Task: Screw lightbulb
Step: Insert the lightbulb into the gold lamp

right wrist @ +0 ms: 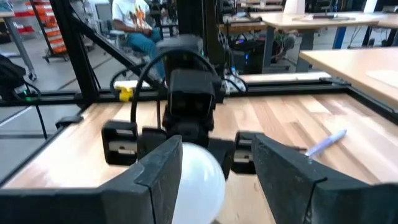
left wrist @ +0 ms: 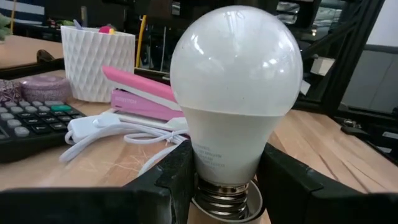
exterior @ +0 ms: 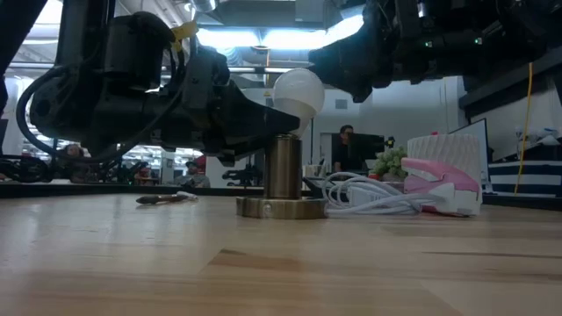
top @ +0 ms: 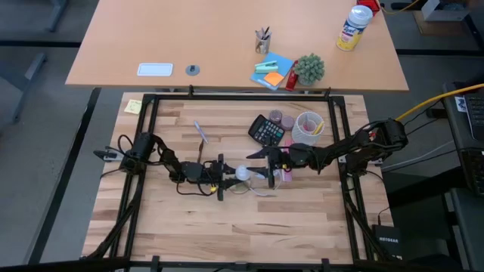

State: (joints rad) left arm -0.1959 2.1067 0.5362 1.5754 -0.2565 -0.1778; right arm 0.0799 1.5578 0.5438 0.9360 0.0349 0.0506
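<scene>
table [top: 302, 219] holds everything, both arms meet mid-table. left gripper [left wrist: 225, 180] clamped on the bulb [left wrist: 236, 87] low at its neck, fingers [left wrist: 177, 177] either side just above the screw base. bulb stands upright on a brass socket [exterior: 282, 180], mid-table, just beside a white cord [exterior: 369, 197] & pink stapler [exterior: 439, 184]. right gripper [right wrist: 214, 165] above bulb top, fingers apart w/ the dome by one fingertip, contact unclear. calculator [top: 266, 131] & white cup [top: 308, 125] near, pen [top: 200, 131] apart.

Left gripper [top: 227, 178] jaws clamped, right gripper [top: 261, 165] jaws part open — arms meeting mid-table
</scene>
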